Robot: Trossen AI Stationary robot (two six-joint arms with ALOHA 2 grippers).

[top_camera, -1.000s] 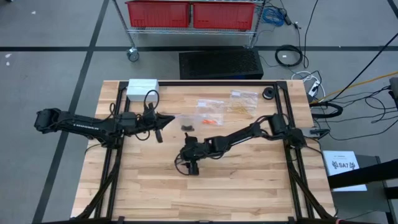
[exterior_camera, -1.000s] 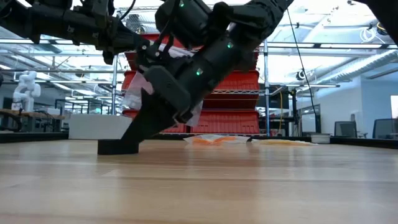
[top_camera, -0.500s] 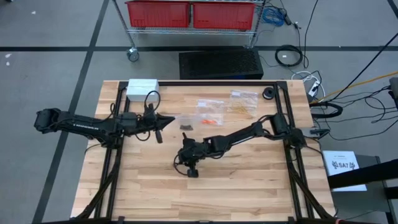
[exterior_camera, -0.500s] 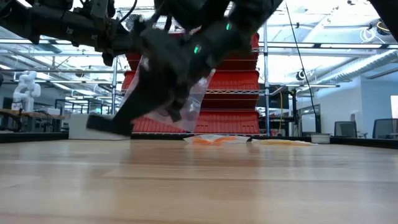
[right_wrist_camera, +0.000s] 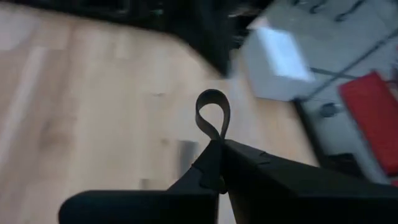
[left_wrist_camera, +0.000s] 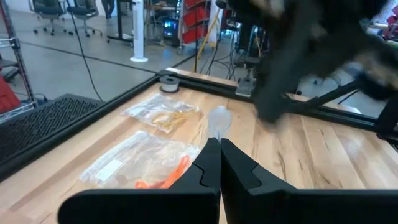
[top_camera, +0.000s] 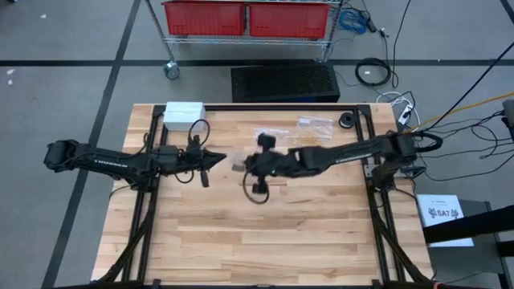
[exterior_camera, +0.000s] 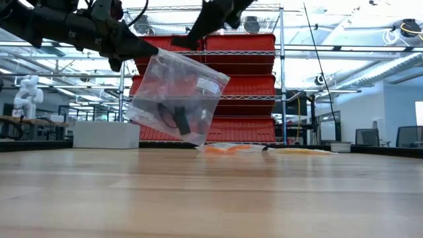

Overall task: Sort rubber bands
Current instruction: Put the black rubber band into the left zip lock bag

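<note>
- Sorting looks well advanced: on the far part of the wooden table [top_camera: 265, 233] a clear bag holding orange-red bands [left_wrist_camera: 144, 163] lies flat, and just beside it a second bag of tan-yellow bands [left_wrist_camera: 163, 114] lies nearer the table's far right corner.
- A third clear bag [exterior_camera: 177, 97] hangs in the air above the table, tilted, with dark loops, apparently black rubber bands [exterior_camera: 173, 116], gathered in its lower part.
- The left gripper [left_wrist_camera: 216, 144] hangs over the middle-left of the table with its fingers pinched together on a thin bit of clear plastic, judged to be an edge of that hanging bag.
- The right gripper [right_wrist_camera: 217, 163] is up near the table's middle, just beside the left one, its fingers closed on one black rubber band [right_wrist_camera: 212, 115], whose loop stands out past the fingertips.
- That pinched band is close to the hanging bag, but whether it is over the bag's mouth cannot be told.
- What seems left: getting this black band into the hanging bag, then setting the bag down; no loose bands can be made out on the table.
- A white box [top_camera: 183, 114] sits at the table's far left corner, well apart from the bags.
</note>
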